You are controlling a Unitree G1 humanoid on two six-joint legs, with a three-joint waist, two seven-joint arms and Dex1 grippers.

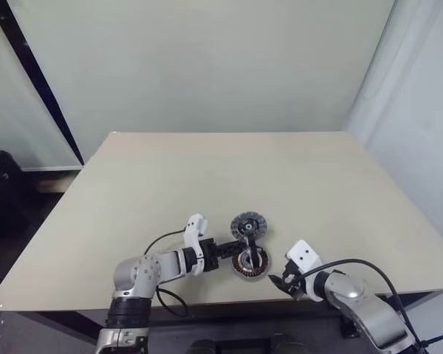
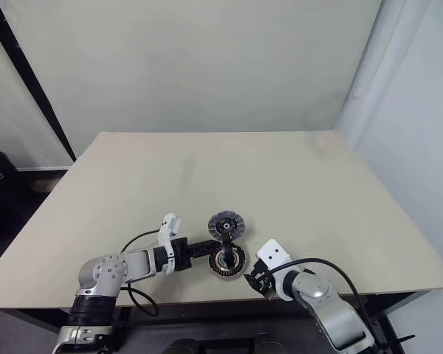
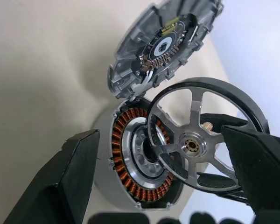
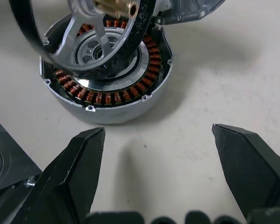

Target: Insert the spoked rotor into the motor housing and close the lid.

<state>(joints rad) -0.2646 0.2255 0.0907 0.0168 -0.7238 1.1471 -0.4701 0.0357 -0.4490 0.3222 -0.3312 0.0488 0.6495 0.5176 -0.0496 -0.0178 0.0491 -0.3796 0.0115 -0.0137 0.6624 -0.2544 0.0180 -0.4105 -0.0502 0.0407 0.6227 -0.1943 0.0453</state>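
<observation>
Right now my left claw point(image 3: 168, 177) gapes w/ spoked rotor point(image 3: 203, 135) tilted over motor housing point(image 4: 105, 79); lid point(image 1: 249, 225) just beyond; right claw point(image 4: 158, 172) wide, empty.

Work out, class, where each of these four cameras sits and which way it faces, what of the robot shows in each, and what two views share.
Left eye view: on the head, looking forward and down over the table; both arms show.
Right eye view: beside it, same scene.
Left wrist view: on the left wrist, looking along the left gripper at the rotor, leaning tilted on the housing, and the raised lid; its fingers show.
Right wrist view: on the right wrist, facing the housing along the open right gripper.
Both wrist views share rotor and housing.
</observation>
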